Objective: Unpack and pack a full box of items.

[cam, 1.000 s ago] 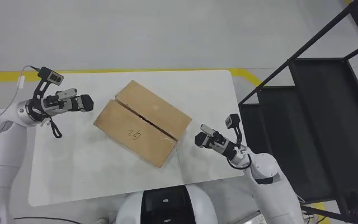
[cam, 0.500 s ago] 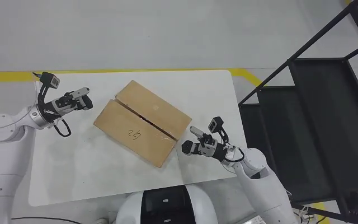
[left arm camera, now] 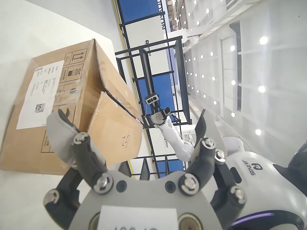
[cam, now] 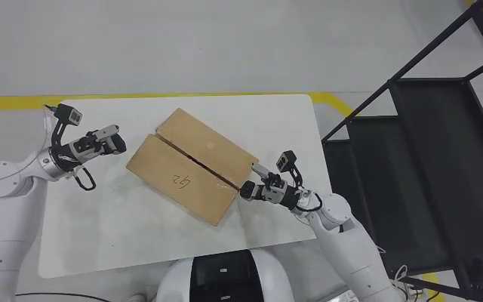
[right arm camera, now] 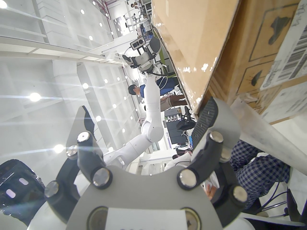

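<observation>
Over the last second the right gripper (cam: 247,191), fingers spread, had slid up to a corner of the shut brown cardboard box (cam: 192,166) on the white table (cam: 90,226), while the left gripper (cam: 115,141) hung open beside the box's far end, so unpacking looked ready to start.
</observation>
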### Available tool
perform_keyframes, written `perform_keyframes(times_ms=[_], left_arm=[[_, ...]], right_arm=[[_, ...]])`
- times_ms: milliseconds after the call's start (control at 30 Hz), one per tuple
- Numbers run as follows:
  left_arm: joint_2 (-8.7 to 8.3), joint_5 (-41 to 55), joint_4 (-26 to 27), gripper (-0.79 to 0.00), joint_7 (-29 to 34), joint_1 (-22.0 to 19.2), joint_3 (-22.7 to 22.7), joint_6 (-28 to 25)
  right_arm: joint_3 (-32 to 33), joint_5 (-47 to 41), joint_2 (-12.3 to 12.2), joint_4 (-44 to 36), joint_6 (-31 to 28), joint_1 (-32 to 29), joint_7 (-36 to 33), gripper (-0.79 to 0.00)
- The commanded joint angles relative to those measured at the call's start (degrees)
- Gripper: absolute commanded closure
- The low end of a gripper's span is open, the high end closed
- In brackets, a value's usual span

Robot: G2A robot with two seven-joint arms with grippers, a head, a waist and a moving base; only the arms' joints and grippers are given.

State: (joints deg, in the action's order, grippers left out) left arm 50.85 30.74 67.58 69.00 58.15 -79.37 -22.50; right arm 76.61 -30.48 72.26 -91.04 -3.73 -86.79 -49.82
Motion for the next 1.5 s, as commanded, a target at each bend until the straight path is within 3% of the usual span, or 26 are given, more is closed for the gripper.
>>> perform_keyframes(times_ms=[0,300,533,767,967,1300,1467], left_arm=[[-0.01,0.6,0.5,-0.785,0.0,0.4,-0.2,0.2],[-0.44,2.3,3.7,-0.785,1.3,2.6,-2.5,0.7],[-0.73,3.8,5.6,-0.785,2.4,4.5,-4.2,0.9],[-0.81,4.7,7.2,-0.785,3.3,6.4,-4.7,1.0],[-0.78,4.3,8.9,-0.785,4.1,7.4,-4.3,1.2],[-0.67,4.0,10.7,-0.785,3.8,8.1,-3.9,1.5],[-0.79,4.7,10.2,-0.785,3.4,8.2,-5.2,1.2]], right_arm=[[-0.2,-1.3,0.0,0.7,0.3,0.4,0.0,-0.785],[0.4,-14.7,0.5,1.4,-0.5,2.4,-2.0,-0.785],[1.4,-18.7,1.3,2.8,-9.1,5.9,5.7,-0.785],[0.1,-5.9,2.1,8.3,-18.6,10.8,20.1,-0.785],[-2.1,6.7,2.6,14.9,-19.5,14.5,30.5,-0.785],[-5.1,19.8,2.9,19.7,-14.8,16.3,36.3,-0.785],[-4.3,18.4,2.8,13.8,-17.4,13.4,34.7,-0.785]])
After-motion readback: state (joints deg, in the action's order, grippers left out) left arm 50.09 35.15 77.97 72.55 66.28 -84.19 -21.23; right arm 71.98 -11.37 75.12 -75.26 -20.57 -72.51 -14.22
